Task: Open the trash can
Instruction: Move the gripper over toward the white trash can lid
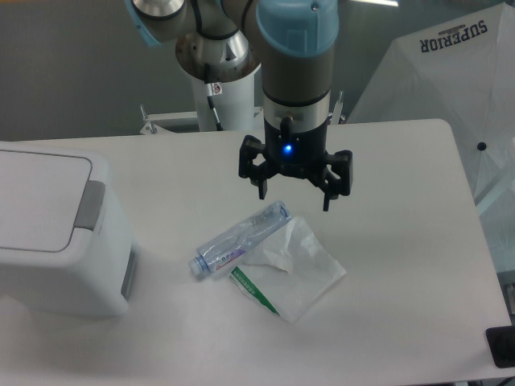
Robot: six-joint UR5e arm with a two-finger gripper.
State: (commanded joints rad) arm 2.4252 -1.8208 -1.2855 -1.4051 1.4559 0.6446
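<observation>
The trash can [56, 233] is a large white boxy bin at the left edge of the table, with its flat lid [36, 197] down and a grey push-button strip [90, 205] on its right side. My gripper [294, 199] hangs above the middle of the table, well to the right of the bin, fingers spread open and empty, high above the far end of a clear plastic bottle.
A clear plastic bottle [240, 240] lies on its side on the white table [402, 265], beside a white plastic bag [294, 269]. A white umbrella marked SUPERIOR [451, 72] stands at the back right. A dark object [502, 347] sits at the right edge.
</observation>
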